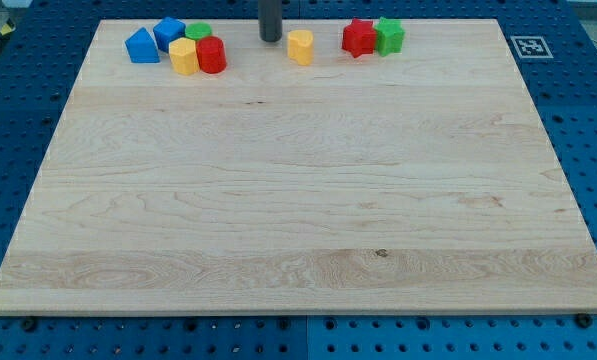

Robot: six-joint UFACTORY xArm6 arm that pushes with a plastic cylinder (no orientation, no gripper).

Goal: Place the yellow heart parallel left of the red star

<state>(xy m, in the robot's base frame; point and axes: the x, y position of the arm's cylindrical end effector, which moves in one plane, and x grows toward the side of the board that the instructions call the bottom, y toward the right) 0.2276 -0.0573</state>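
1. My tip (270, 39) is a bare rod with no gripper to open or close.
2. Yellow heart (300, 46) sits just to its right on the tabletop (298, 200).
3. Red star (357, 38) lies farther right, touching a green star (388, 36).

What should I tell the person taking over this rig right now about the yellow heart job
My tip: at the view's top edge of the wooden board, just left of the yellow heart block, a small gap between them.
Yellow heart: left of the red star block, roughly level with it, a gap between them.
Green star block touches the red star's right side.
Done: heart already sits on the star's left, near its row.
Left: possibly a short nudge right to close the gap and level it, without disturbing the red star.
Other blocks are clustered at the view's top left, out of the way.
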